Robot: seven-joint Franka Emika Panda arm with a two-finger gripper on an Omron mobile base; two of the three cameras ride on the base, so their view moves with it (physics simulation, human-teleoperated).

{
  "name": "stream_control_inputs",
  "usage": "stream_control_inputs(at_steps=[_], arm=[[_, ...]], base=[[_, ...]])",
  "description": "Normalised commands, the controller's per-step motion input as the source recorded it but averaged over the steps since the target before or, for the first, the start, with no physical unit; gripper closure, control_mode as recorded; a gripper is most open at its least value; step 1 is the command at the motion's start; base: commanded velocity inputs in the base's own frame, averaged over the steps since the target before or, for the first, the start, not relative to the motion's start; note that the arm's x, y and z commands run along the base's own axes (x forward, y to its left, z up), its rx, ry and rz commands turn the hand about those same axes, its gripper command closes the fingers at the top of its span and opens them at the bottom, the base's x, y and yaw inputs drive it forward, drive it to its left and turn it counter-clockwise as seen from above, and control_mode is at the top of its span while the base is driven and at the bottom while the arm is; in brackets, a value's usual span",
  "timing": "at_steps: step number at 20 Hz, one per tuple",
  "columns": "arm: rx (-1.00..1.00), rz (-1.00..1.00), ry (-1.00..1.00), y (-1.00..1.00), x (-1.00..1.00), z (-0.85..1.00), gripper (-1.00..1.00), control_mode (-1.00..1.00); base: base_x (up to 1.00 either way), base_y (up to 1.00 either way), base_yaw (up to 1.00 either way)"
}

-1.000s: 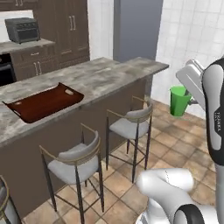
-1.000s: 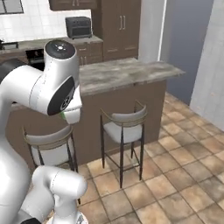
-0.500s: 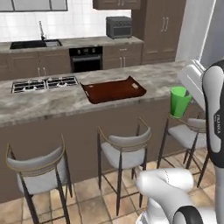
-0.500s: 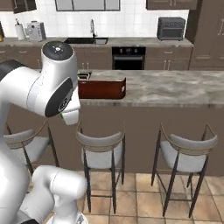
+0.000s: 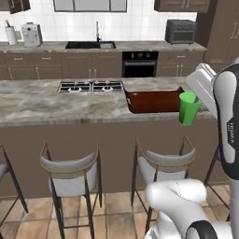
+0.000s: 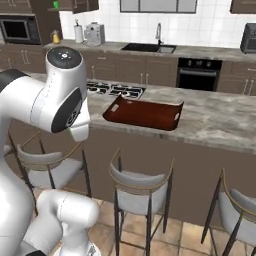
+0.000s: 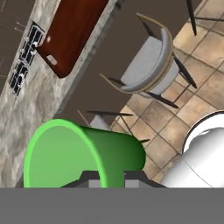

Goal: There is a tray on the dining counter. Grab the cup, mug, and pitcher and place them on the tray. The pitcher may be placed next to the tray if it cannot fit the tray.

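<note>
The fingers, closed on the rim of the green cup, hold it upright at the right of the frame, beside the counter, with the tray just left.

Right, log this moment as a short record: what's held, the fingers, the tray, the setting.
held: green cup, upright in the left base view, in the air in front of the dining counter
fingers: gripper shut on the cup's wall at its rim
tray: tray lies flat on the counter, nothing on it, beside the gas hob
below: stools along the counter front
</note>
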Motion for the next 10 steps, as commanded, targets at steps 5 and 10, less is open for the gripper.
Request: stream_control_inputs(at_steps=[5,10], arm=[[0.0,0.0,0.0,0.0,0.0,0.0,1.0,1.0],[0.0,0.0,0.0,0.0,0.0,0.0,1.0,1.0]], base=[[0.67,-0.27,-0.05],[0.52,0.0,-0.25]])
